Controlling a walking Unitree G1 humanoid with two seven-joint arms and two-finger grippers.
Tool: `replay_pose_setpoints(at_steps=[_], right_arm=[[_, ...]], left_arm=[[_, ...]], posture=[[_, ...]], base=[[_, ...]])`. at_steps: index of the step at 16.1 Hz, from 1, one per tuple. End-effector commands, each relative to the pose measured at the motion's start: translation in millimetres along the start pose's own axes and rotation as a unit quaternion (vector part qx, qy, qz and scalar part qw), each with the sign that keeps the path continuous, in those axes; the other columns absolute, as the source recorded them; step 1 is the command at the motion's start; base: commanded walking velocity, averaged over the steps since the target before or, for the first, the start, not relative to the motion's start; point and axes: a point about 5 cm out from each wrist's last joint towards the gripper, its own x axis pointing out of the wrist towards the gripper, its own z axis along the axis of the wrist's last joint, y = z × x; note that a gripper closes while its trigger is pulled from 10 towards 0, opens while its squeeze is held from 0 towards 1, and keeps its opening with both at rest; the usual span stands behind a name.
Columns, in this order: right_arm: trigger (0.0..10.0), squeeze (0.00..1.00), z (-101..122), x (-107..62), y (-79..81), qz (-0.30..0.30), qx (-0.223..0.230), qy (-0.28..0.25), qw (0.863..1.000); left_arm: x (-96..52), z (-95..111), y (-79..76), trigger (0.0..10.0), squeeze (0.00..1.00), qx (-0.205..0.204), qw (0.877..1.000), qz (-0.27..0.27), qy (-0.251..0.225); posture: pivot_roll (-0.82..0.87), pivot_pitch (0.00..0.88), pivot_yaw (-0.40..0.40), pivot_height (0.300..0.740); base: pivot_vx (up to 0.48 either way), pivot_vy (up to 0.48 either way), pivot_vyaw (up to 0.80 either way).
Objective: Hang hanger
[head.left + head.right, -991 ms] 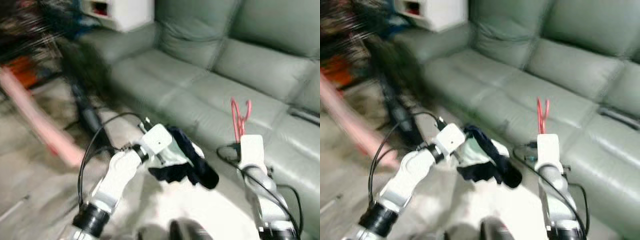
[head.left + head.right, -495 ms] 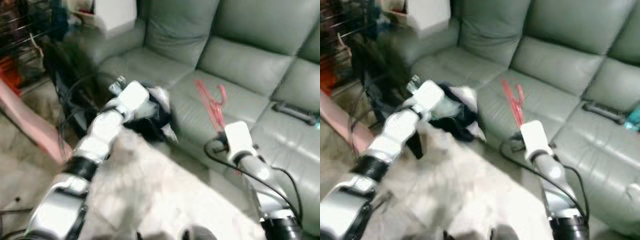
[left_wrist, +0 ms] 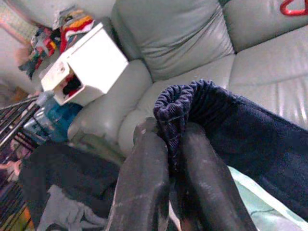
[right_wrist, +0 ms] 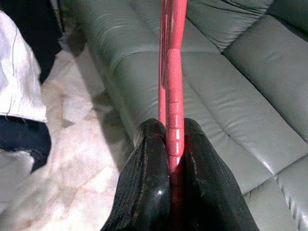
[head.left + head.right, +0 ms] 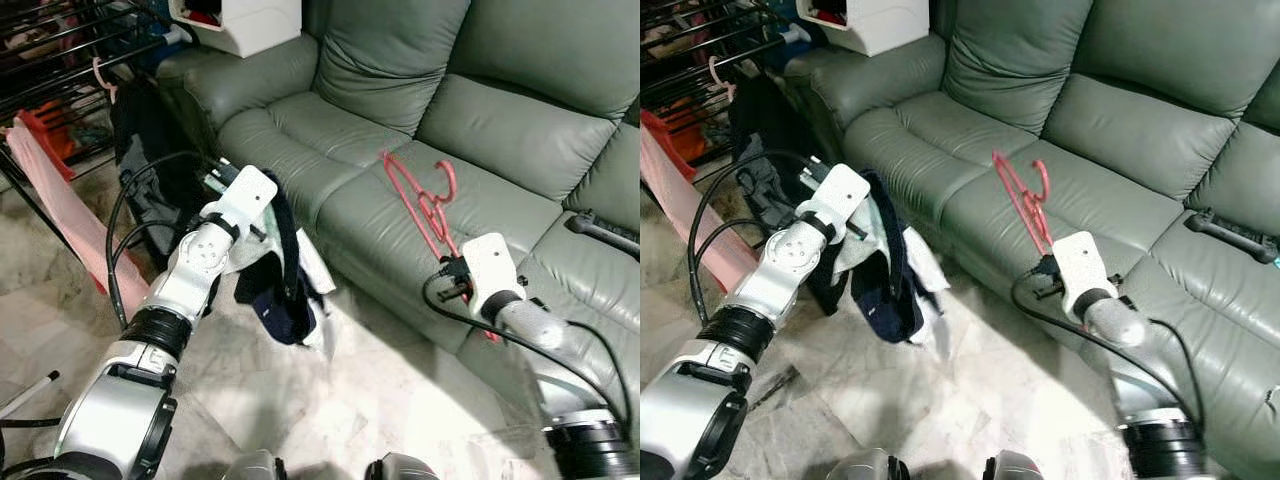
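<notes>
The two black fingers [image 4: 154, 187] of the right gripper [image 4: 169, 149] are pressed together on the flat bar of a red plastic hanger [image 5: 425, 205], which stands up from the gripper, its hook curling at the top, above the front of the sofa seat. The left gripper [image 3: 169, 159] has its fingers closed on the ribbed, gathered edge of a dark navy garment [image 5: 285, 275]; pale mint and white cloth hangs bunched with it, drooping beside the silver left forearm towards the floor.

Behind both arms runs a grey-green leather sofa [image 5: 480, 130], smooth and softly creased, with plump rounded cushions and a padded armrest. A white box [image 5: 245, 22] sits on that armrest. A black remote [image 5: 605, 228] lies on the far seat cushion. Left of the sofa stands a black wire drying rack [image 5: 60, 50] with pink cloth [image 5: 60, 215] and dark clothes draped from it. Pale marbled floor [image 5: 400, 400] lies open between the arms, along the sofa's front edge.
</notes>
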Motion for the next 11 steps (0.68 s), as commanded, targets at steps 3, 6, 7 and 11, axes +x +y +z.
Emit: replay_pose_setpoints(at_steps=[3,6,7,11], right_arm=[[10.0,0.0,23.0,-6.9,15.6,0.112,-0.025,-0.05,0.992],[10.0,0.0,29.6,-20.0,26.6,0.198,-0.03,-0.066,0.977],[10.0,0.0,28.8,-24.5,29.8,0.224,-0.031,-0.064,0.972],[10.0,0.0,26.1,-38.5,33.3,0.291,-0.033,-0.05,0.955]], left_arm=[[7.3,10.9,23.5,10.0,0.0,0.018,0.998,0.056,-0.015],[9.9,5.7,34.1,10.0,0.0,0.016,0.995,0.095,0.015],[10.8,7.4,36.7,10.0,0.0,0.01,0.995,0.098,0.013],[12.0,11.6,45.9,10.0,0.0,0.015,0.992,0.122,-0.001]], posture=[[-0.06,0.046,0.065,0.74],[-0.07,0.048,0.073,0.74],[-0.07,0.048,0.077,0.74],[-0.06,0.051,0.081,0.74]], base=[[0.0,0.0,0.0],[0.0,0.0,0.0],[0.0,0.0,0.0],[0.0,0.0,0.0]])
